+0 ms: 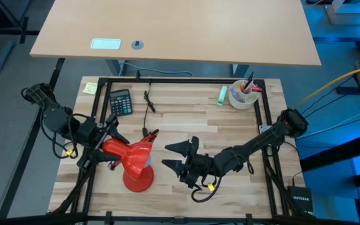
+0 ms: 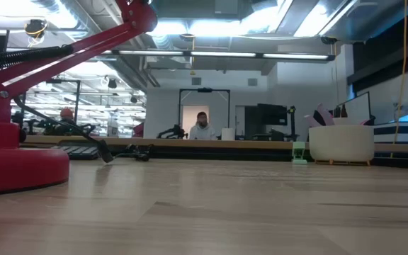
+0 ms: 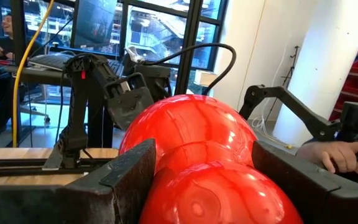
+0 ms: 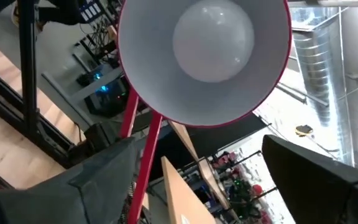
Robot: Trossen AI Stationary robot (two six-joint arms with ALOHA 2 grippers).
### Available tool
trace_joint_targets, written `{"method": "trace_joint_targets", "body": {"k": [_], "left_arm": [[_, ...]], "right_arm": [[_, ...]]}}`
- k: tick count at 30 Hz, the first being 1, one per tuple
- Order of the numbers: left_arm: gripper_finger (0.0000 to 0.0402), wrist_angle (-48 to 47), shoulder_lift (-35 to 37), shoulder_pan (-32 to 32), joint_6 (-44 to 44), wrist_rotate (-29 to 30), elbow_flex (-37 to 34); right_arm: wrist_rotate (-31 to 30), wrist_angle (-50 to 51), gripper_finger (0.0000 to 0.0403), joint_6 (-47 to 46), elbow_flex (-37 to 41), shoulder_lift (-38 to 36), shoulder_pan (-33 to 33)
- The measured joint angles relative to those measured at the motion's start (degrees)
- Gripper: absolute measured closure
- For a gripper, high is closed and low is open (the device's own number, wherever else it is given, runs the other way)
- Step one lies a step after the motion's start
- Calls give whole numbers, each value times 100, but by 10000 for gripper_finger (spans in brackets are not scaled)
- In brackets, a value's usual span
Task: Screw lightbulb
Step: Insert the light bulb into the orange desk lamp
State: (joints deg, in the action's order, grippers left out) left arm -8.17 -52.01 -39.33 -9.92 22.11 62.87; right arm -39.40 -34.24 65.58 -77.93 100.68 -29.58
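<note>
Glossy red shade (image 3: 194, 158) clamped by left tool (image 3: 204, 180), round white lightbulb (image 4: 213, 40) seemingly seated, right tool (image 1: 179, 156) apart.

From above, the red lamp's shade (image 1: 132, 157) partly hides the lightbulb (image 4: 213, 42); its screw base stays unseen. The low view crops the lamp's base (image 2: 13, 166) and arm.
</note>
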Motion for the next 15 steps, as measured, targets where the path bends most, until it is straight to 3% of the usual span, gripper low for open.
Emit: {"method": "trace_joint_targets", "body": {"k": [4, 7, 12, 15], "left_arm": [[149, 5, 0, 0, 3, 0, 0], [149, 5, 0, 1, 2, 0, 0], [149, 3, 0, 0, -12, 0, 0], [149, 6, 0, 0, -5, -1, 0]], "right_arm": [[14, 0, 9, 382, 0, 0, 0], [166, -250, 14, 671, 0, 47, 0], [1202, -686, 10, 1258, -7, 50, 4], [1508, -833, 4, 1286, -9, 44, 42]]}}
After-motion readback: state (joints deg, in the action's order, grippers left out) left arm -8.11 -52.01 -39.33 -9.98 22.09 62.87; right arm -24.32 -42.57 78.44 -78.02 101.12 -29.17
